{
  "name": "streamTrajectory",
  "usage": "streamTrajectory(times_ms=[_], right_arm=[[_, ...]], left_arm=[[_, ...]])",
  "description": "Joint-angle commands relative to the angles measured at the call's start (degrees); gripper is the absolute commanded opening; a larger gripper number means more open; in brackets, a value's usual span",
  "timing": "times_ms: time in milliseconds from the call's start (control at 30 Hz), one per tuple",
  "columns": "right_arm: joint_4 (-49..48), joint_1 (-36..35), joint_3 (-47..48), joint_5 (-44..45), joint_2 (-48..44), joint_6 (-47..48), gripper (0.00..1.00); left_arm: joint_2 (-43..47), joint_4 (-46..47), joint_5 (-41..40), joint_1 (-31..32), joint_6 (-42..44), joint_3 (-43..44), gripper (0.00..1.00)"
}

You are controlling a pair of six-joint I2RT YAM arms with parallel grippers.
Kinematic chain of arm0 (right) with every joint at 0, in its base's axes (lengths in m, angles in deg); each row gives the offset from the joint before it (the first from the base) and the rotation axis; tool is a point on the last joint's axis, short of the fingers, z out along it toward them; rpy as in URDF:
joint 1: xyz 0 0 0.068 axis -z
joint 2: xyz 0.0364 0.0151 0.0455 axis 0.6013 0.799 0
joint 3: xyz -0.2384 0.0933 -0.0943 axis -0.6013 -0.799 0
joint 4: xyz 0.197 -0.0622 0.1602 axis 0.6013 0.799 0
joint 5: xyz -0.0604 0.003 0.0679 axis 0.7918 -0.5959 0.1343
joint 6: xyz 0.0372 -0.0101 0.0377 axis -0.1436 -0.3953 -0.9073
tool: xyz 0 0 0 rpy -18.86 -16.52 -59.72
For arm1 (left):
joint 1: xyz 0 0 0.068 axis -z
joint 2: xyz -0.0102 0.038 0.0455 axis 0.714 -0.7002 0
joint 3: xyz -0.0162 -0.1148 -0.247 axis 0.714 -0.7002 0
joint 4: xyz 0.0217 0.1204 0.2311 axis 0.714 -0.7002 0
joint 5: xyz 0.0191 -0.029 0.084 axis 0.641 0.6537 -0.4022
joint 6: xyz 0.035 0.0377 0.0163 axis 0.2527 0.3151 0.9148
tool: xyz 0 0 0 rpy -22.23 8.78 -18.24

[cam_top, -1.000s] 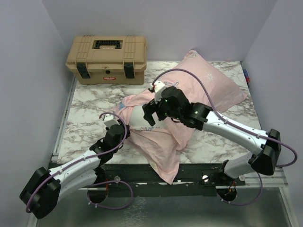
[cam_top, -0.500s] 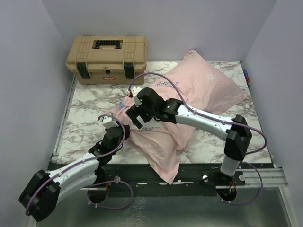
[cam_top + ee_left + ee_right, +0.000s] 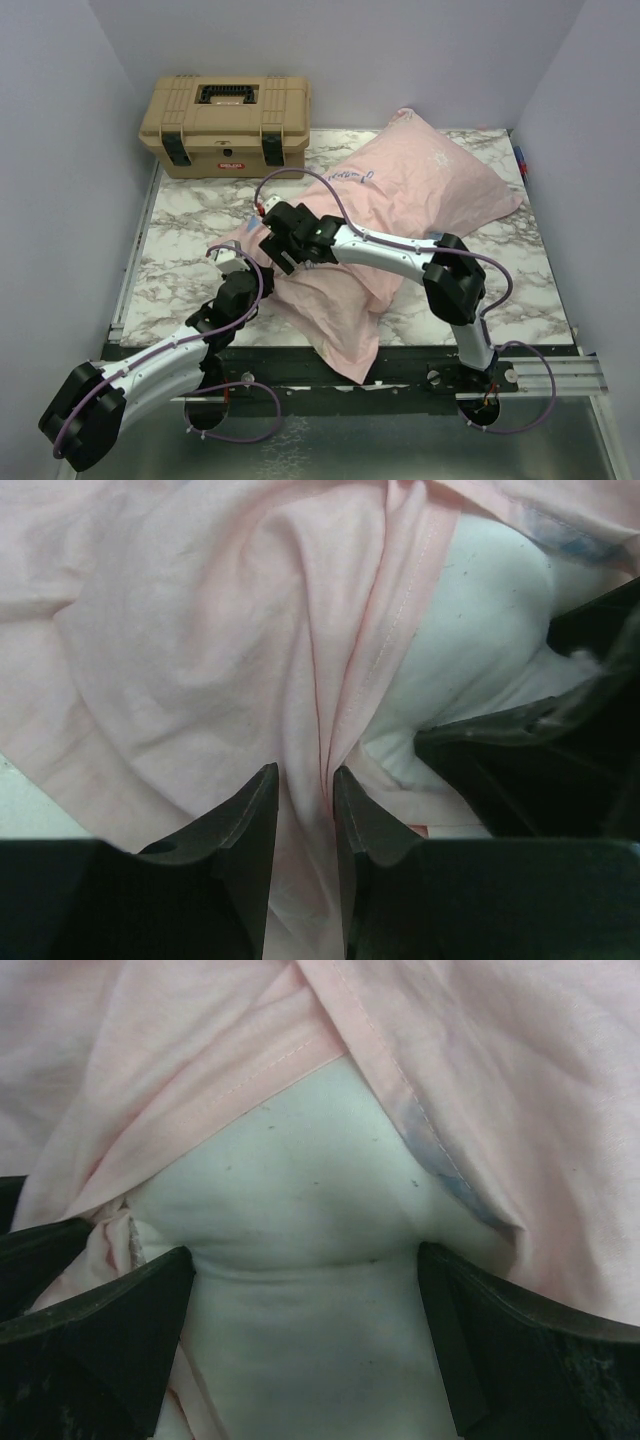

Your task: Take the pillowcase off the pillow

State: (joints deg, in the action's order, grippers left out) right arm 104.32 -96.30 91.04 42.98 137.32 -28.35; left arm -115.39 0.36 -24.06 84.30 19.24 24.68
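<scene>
Top external view: a plump pillow inside a thin pale pink fabric pillowcase (image 3: 420, 190) lies slantwise on the white-and-grey marbled table (image 3: 190, 215). One end reaches toward the back right, and loose fabric trails over the near edge. A tan plastic toolbox (image 3: 225, 125) stands at the back left, apart from the bedding.

The left gripper (image 3: 305, 790) is clamped on a narrow fold of the pillowcase beside its stitched hem, fingers nearly together with pink cloth between them. The right gripper (image 3: 305, 1253) sits just beside it at the case's mouth, its fingers spread wide on either side of the bared corner of the plain white pillow (image 3: 300, 1190). The pink hem is drawn back around that corner.
</scene>
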Motion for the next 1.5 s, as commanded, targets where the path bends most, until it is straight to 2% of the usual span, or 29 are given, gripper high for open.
streamTrajectory(times_ms=[0, 67, 100, 133, 267, 367, 667, 833, 1033, 1133, 1300, 1467], right_arm=[[5.41, 0.74, -1.64, 9.34, 5.22, -1.9, 0.99], [4.3, 0.72, -3.79, 9.94, 4.02, -1.95, 0.93], [3.35, 0.79, -5.66, 9.86, 2.95, -1.71, 0.86], [2.46, 0.79, -7.09, 9.63, 1.82, -1.49, 0.77], [0.26, 0.8, -11.42, 9.08, -2.63, -0.96, 0.22], [-0.54, 0.8, -13.79, 8.93, -5.61, -0.56, 0.02], [-3.3, 0.8, -20.74, 6.97, -13.77, 2.42, 0.01], [-4.32, 0.8, -21.91, 6.53, -15.27, 1.81, 0.0], [-5.38, 0.8, -22.49, 4.97, -16.24, 0.74, 0.01], [-5.2, 0.8, -22.64, 5.02, -16.43, 0.14, 0.0], [-5.5, 0.8, -22.6, 3.79, -16.38, -0.28, 0.01], [-5.99, 0.8, -22.08, 2.94, -16.21, -0.72, 0.01]], left_arm=[[-0.03, -1.87, 1.26, 0.02, -0.28, -1.06, 0.29], [-0.14, -1.85, 1.15, -0.05, -0.28, -0.96, 0.29], [-0.21, -1.89, 1.08, -0.06, -0.28, -0.87, 0.29], [-0.27, -1.91, 1.06, -0.03, -0.28, -0.78, 0.3], [-0.32, -1.84, 0.72, 0.0, -0.11, -0.59, 0.29], [-0.23, -1.91, 0.27, -0.04, -0.24, -0.5, 0.29], [2.28, -4.27, -1.71, -0.06, 0.36, 1.61, 0.29], [3.39, -4.38, -1.43, -0.05, 1.39, 3.82, 0.3], [0.69, -3.56, -0.87, -0.05, 2.79, 7.1, 0.31], [-1.23, -1.95, 2.03, 0.01, 2.79, 7.9, 0.36], [-2.57, 2.15, 7.17, 0.01, 3.42, 7.95, 0.51], [-3.74, 2.9, 6.81, 0.01, 4.73, 9.1, 0.55]])
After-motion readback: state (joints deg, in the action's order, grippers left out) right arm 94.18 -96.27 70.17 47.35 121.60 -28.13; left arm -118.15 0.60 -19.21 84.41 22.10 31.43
